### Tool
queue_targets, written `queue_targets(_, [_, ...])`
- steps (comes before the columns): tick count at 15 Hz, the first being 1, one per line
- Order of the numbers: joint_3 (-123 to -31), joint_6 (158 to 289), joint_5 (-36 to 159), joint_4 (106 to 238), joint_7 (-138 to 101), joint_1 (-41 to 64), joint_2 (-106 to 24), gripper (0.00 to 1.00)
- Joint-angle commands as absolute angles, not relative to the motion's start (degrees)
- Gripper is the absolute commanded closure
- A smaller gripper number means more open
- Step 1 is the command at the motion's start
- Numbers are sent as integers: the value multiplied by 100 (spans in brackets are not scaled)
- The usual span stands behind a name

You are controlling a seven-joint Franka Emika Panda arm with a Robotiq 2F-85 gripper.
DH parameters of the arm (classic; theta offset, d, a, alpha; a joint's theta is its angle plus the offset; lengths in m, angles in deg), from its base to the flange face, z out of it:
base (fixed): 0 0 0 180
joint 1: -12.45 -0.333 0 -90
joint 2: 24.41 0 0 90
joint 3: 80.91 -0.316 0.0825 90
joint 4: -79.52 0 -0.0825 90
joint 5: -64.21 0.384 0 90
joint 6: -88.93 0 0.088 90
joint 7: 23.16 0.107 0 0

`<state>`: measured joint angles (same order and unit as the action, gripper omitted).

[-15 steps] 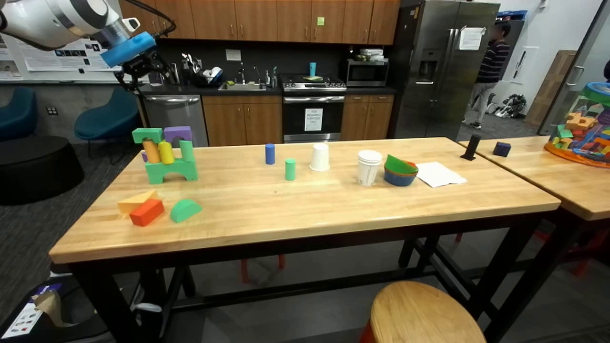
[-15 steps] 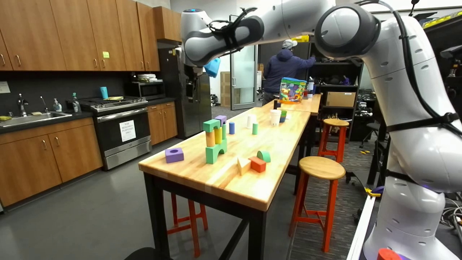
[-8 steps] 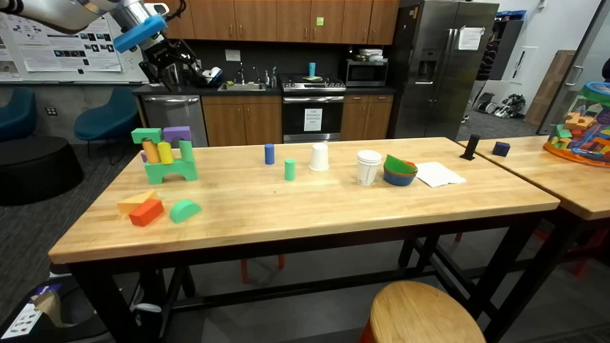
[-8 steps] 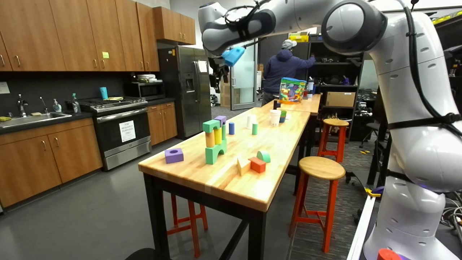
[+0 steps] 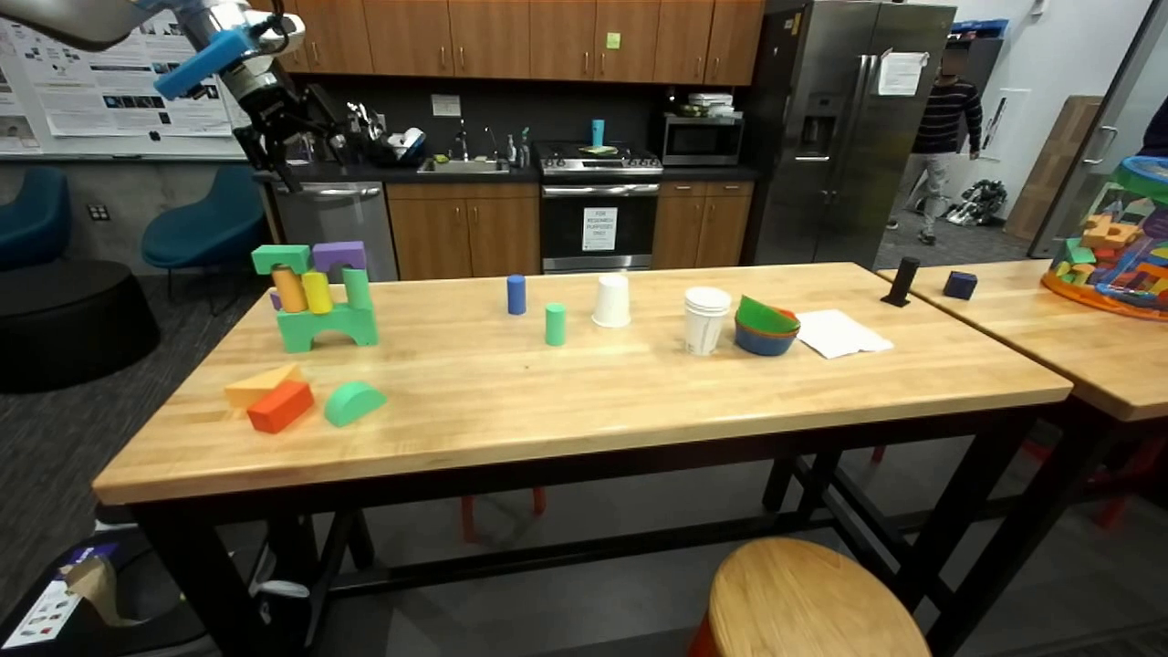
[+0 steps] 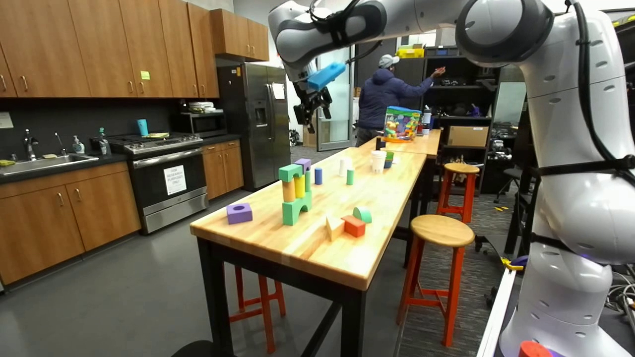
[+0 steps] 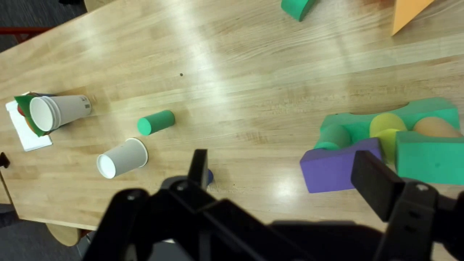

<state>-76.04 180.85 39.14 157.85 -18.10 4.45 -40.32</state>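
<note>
Inspecting the wrist view, we find the gripper along the lower edge of the frame, its two fingers spread wide apart with no object clasped. In both exterior views it hangs in the air, slanting downward, and we see no contact with anything.

Nearest to it, in our judgement, is a tower of blocks, at the right of the wrist view and at the left of an exterior view. We record its build as follows. A green bridge block stands on its two feet, presumably so that its flat top can carry three uprights: an orange cylinder, a yellow cylinder and a green pillar. Across the orange and yellow lies a green arch; from yellow to green pillar runs a purple arch. Both arches appear to share the yellow top, which likely explains its middle position.

Toward the centre of an exterior view, the table bears a blue cylinder and a green cylinder, both upright. Just right of them stands a white cup, mouth down, which we judge the steadier way. Further right, we note a stack of cups just beside some bowls nested one in another, probably to save room.
</note>
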Motion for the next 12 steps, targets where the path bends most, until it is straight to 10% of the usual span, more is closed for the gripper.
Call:
queue_targets(1, [-7825, 18132, 3877, 15880, -1782, 531, -4038, 0])
queue_targets(12, [-7855, 17462, 4131, 15883, -788, 669, -4004, 0])
